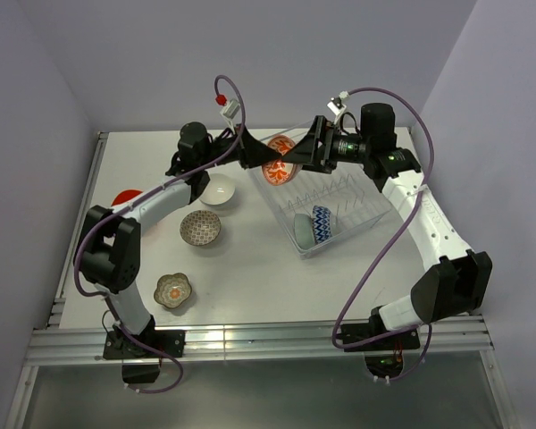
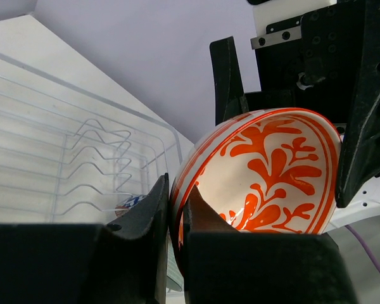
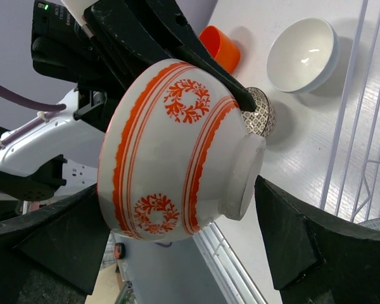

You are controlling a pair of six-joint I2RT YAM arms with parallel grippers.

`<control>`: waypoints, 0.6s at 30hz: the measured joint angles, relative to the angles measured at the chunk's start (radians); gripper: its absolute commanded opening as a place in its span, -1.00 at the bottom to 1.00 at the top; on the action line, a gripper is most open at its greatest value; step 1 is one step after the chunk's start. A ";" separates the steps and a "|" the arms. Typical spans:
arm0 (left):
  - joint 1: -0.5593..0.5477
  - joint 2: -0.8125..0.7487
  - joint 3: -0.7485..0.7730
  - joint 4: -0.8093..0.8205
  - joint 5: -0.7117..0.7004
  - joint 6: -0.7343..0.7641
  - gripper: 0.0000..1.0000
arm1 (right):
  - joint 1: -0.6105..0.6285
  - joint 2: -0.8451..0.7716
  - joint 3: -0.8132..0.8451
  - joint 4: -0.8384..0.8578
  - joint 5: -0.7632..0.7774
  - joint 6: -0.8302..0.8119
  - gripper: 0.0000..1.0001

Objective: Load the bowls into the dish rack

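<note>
On my left gripper [image 2: 175, 196] the fingers are pinched tight on the rim of the orange-white patterned bowl [image 2: 266, 171], one inside and one outside. My right gripper [image 3: 177, 190] is released, with its jaws spread wide either side of that bowl. The bowl hangs on its side over the far end of the dish rack [image 1: 357, 192]. A blue-patterned bowl [image 1: 322, 222] stands in the rack's near end. A white bowl [image 1: 219, 190] and a grey-patterned bowl [image 1: 201, 229] sit on the table to the left of the rack.

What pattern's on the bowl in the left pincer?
The bowl is white with orange leafy scrolls inside and orange rim bands; clearest in left wrist view.
</note>
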 measured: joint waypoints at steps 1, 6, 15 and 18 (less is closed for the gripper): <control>0.000 0.004 0.000 0.004 0.003 -0.002 -1.00 | -0.002 0.000 0.000 0.000 0.000 0.000 0.86; 0.002 0.022 0.000 0.003 0.008 -0.002 -0.99 | -0.011 -0.010 0.000 -0.003 0.000 -0.004 0.83; 0.005 0.024 0.000 0.007 0.018 -0.013 -0.99 | -0.016 -0.021 0.000 -0.005 0.000 -0.007 0.82; 0.005 0.024 0.000 0.011 0.019 -0.017 -0.99 | -0.016 -0.021 0.000 -0.005 -0.001 -0.003 0.82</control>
